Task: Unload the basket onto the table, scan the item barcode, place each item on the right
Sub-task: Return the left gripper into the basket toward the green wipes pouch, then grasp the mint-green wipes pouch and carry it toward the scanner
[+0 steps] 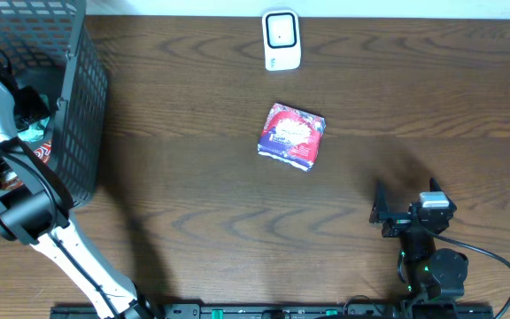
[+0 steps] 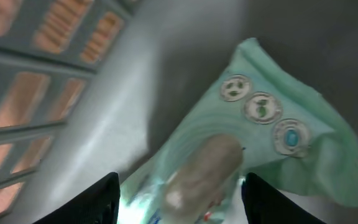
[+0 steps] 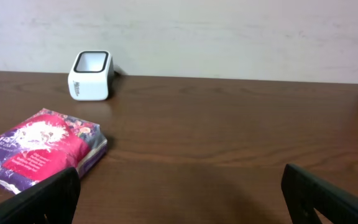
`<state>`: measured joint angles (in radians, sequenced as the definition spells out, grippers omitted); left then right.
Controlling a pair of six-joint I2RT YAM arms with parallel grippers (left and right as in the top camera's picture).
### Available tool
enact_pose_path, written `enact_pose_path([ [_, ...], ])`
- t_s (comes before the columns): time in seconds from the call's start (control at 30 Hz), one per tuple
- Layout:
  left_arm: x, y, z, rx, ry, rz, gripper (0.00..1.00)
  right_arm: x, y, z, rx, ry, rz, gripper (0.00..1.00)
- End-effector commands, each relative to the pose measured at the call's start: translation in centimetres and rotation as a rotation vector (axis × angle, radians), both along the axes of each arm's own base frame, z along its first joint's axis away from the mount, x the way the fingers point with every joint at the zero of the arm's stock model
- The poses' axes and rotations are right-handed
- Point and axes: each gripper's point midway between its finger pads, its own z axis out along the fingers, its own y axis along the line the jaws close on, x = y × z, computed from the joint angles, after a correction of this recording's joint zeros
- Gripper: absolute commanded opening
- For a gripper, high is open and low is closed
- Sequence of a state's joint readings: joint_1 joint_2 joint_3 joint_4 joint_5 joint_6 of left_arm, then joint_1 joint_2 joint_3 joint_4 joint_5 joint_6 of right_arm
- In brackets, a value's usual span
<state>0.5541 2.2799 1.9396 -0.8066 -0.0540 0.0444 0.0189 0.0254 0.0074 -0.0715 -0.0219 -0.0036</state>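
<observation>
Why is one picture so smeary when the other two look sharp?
Left wrist view: the green packet sits too near the lens and blurs; overhead view: sharp, soft shadows on the table; right wrist view: crisp on the pink packet and scanner.

Packet: pink and purple, white print; scanner: white, black window; basket: grey plastic; pouch: mint green; table: brown woodgrain

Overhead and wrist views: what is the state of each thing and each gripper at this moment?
Grey plastic basket: upright, items inside.
Pale green plastic packet: lying in the basket.
Left gripper: in the basket, fingers either side of the green packet; grip unclear.
Pink and purple packet: flat on the brown wooden table, untouched.
White barcode scanner: upright, nothing in front.
Right gripper: open, empty.
</observation>
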Motion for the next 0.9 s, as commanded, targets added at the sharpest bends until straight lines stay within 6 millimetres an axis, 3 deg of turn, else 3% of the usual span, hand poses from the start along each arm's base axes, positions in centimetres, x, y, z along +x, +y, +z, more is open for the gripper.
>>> enact_pose_path([
  [0.0, 0.0, -1.2, -1.9, -0.06, 0.021, -0.033, 0.63, 0.0, -0.2, -0.1, 0.013, 0.002, -0.01, 0.99],
  [0.13, -0.6, -1.5, -2.9, -0.079, 0.051, -0.032, 0.58, 0.0, -0.2, -0.1, 0.013, 0.002, -0.01, 0.99],
  [0.2, -0.7, -1.6, -3.0, -0.081, 0.055, -0.032, 0.34, 0.0, -0.2, -0.1, 0.014, 0.002, -0.011, 0.99],
  [0.23, -0.7, -1.6, -2.8, -0.079, 0.053, -0.031, 0.1, 0.0, -0.2, -0.1, 0.013, 0.002, -0.01, 0.99],
  [0.43, -0.5, -1.5, 0.6, -0.063, -0.013, 0.028, 0.07, 0.0, -0.2, -0.1, 0.013, 0.002, -0.01, 0.99],
  [0.67, -0.4, -2.1, 14.3, -0.034, -0.347, 0.23, 0.07, 0.0, -0.2, -0.1, 0.013, 0.002, -0.01, 0.99],
  [0.77, 0.1, -5.2, 21.0, -0.121, -0.544, 0.159, 0.07, 0.0, -0.2, -0.1, 0.014, 0.002, -0.01, 0.99],
  [0.87, -0.2, -9.6, 27.2, -0.238, -0.715, 0.01, 0.07, 0.0, -0.2, -0.1, 0.013, 0.002, -0.01, 0.99],
])
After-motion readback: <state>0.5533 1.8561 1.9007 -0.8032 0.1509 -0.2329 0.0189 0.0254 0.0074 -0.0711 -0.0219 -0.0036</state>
